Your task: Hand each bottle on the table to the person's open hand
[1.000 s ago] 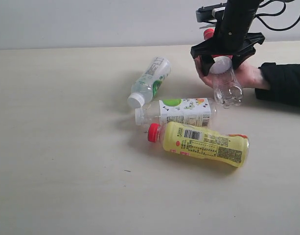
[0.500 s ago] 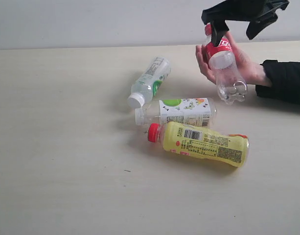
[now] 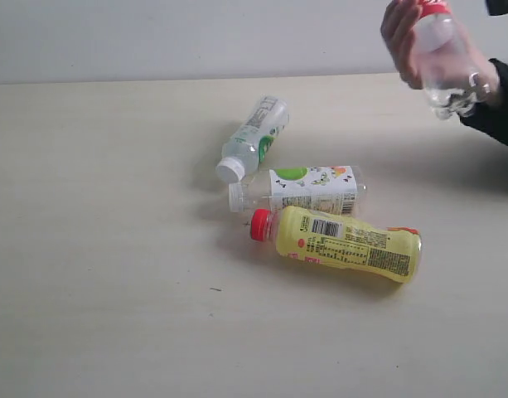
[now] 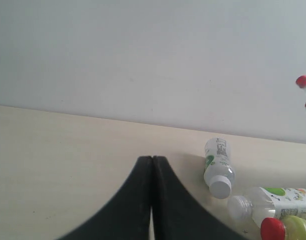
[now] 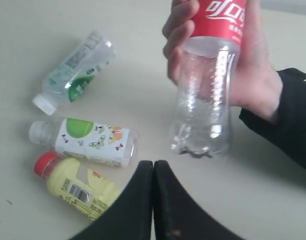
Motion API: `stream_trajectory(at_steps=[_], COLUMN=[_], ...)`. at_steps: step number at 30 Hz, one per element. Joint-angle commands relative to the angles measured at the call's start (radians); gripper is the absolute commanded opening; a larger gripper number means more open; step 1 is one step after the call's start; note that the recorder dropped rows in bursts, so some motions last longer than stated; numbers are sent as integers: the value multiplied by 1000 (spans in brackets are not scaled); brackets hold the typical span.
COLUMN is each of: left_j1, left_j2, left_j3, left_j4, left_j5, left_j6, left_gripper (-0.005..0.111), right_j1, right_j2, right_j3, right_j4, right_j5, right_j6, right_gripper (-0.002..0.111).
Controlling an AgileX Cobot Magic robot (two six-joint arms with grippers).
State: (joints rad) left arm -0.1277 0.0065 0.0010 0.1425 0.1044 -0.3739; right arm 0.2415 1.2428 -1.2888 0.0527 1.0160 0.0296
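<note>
The person's hand [image 3: 400,37] is raised at the far right above the table [image 3: 88,249] and holds the clear bottle with red cap and red label [image 3: 446,58]. The right wrist view shows that hand [image 5: 260,75] wrapped round the bottle [image 5: 207,95], with my right gripper [image 5: 153,163] shut, empty and apart from it. Three bottles lie on the table: a clear one with a white-green label [image 3: 255,137], a second like it [image 3: 307,189], and the yellow one with a red cap [image 3: 345,242]. My left gripper [image 4: 152,159] is shut and empty, well to the side of the bottles [image 4: 218,167].
A pale wall runs behind the table's far edge. A black sleeve [image 3: 498,116] reaches in from the right edge. A sliver of black arm [image 3: 502,6] shows in the top right corner of the exterior view.
My right gripper let go of the red-label bottle, rose out of the exterior view and closed. The hand lifted the bottle up and to the right. The three lying bottles stayed put.
</note>
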Motion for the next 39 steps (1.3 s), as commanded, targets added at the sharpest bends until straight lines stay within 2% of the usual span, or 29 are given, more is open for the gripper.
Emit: stream_trajectory(at_steps=[1, 5, 9, 14, 17, 39], left_j1=[1, 1, 1, 1, 1, 1], left_j2=[-6, -6, -6, -6, -6, -6], left_j3=[-1, -1, -1, -1, -1, -1], left_j4=[5, 5, 5, 5, 5, 5], left_j5=[-4, -4, -4, -4, -4, -4], left_j6=[1, 1, 1, 1, 1, 1], left_gripper=[1, 1, 1, 1, 1, 1], right_j1=[-8, -8, -8, -8, -8, -8], right_j2=[-370, -671, -915, -1136, -1219, -1243], right_j3=[318, 554, 719, 820, 845, 841], right_j4=[56, 107, 156, 155, 183, 175], right_j5=[-167, -285, -349, -280, -306, -282], right_j6=[-64, -174, -184, -184, -186, -184], right_gripper=[0, 0, 0, 0, 0, 0])
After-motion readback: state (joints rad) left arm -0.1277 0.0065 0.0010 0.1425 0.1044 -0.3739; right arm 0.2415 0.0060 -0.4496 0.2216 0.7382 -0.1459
